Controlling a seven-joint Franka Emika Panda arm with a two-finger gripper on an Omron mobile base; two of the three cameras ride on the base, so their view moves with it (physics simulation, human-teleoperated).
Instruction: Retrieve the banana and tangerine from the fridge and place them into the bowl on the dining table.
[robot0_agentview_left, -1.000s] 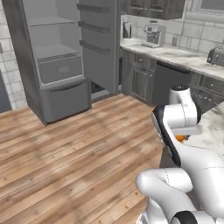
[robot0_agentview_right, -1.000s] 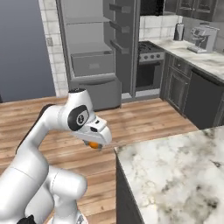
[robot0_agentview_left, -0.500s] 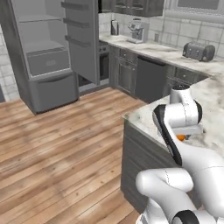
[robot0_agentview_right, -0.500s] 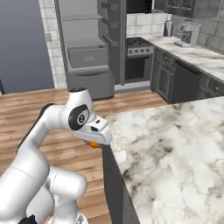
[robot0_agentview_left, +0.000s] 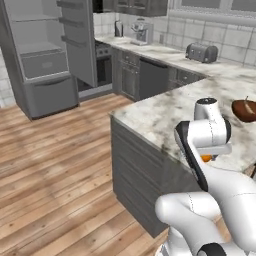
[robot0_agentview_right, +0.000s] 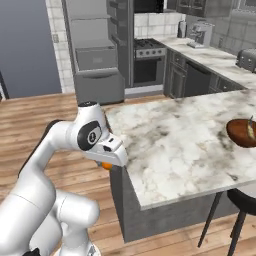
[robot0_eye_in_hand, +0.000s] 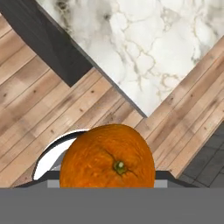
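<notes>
The tangerine is a bright orange ball that my gripper is shut on, sitting between both fingertips in the hand view. In the base views my gripper hangs low beside the near corner of the dining table, with a sliver of the tangerine under the hand. The reddish-brown bowl sits on the table's far right part. A thin dark-tipped end rises from it, apparently the banana. The grey fridge stands open at the back.
A wall counter with a toaster and a coffee machine runs along the back. The dark oven range stands next to the fridge. A dark stool stands under the table's right end. Wooden floor spreads to the left.
The whole picture has shifted as the base drives: the fridge has slid back and left, the dining table and bowl have come into view. The arm holds its pose with the tangerine.
</notes>
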